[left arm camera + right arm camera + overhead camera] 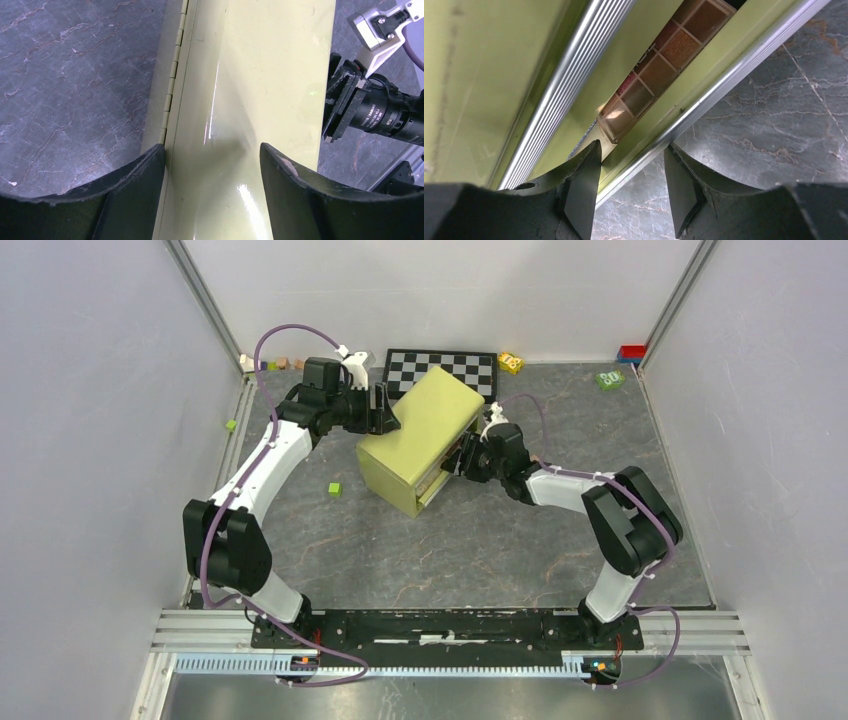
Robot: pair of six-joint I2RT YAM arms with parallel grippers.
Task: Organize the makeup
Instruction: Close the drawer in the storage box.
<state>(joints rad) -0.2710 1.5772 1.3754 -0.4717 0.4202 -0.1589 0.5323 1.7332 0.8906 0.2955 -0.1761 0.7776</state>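
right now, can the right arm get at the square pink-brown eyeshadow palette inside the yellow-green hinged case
Probably yes, barely: the yellow-green case stands ajar and the right gripper sits at the gap, one finger inside by a corner of the eyeshadow palette. The silver rim between its jaws leaves little room.

Item: yellow-green case at centre of grey surface.
At its far-left corner, left end effector; at its right side, right end effector; chequered board behind.
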